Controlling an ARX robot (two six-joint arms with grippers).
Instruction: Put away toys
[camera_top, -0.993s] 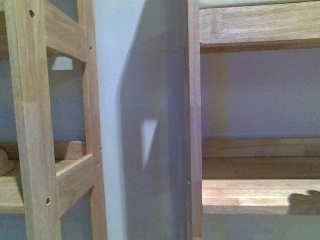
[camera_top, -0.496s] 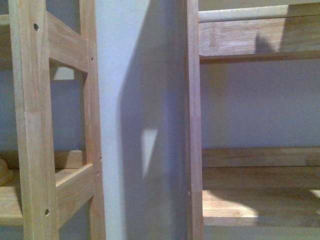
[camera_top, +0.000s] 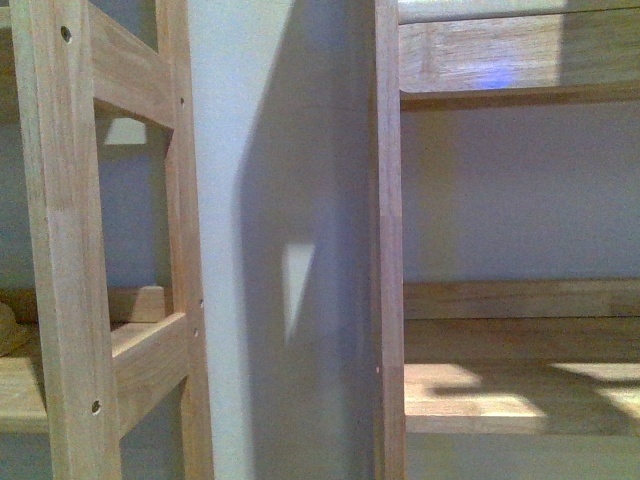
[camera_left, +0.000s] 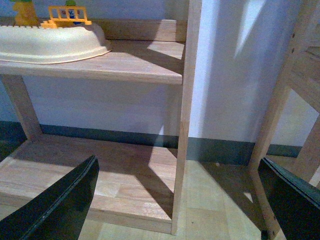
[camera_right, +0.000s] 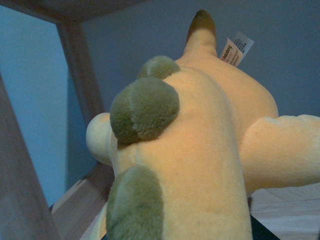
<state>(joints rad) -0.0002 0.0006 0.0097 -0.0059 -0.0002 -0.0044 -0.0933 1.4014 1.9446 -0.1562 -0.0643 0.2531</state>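
Wood: two shelf units in the front view, left unit (camera_top: 65, 250) and right unit (camera_top: 388, 260), with a strip of bare wall (camera_top: 280, 120) between them. No arms show in that view.
Plush (camera_right: 200, 150): one, orange-yellow with three green spots showing. It fills the right wrist view and sits inside a shelf bay, over a board (camera_right: 290, 210) and next to a post (camera_right: 77, 65). I can't tell whether it touches the board.
Tag (camera_right: 235, 50): one, white, sticking out near the plush's far end.
Right gripper: its fingers are hidden behind the plush, so I can't tell if they're pinching it or not. My guess is it's being carried.
Left gripper (camera_left: 176, 165): black fingers (camera_left: 65, 205) spread wide with nothing between them, hanging low by the left unit's bottom board.
Other stuff: one cream basin (camera_left: 50, 42) on the upper board, and one yellow toy fence (camera_left: 67, 14) on top of it.
Risk 1: the plush is fat and round, so if it's let go near the board's front edge it could roll off onto the floor.
Risk 2: a stubby limb could snag on the post or the board above, which would twist the plush in the grip.
Risk 3: the plush blocks the wrist camera, so placing it is pretty much blind.
Risk 4: the open left gripper is close to a post and could clip it if it swings.
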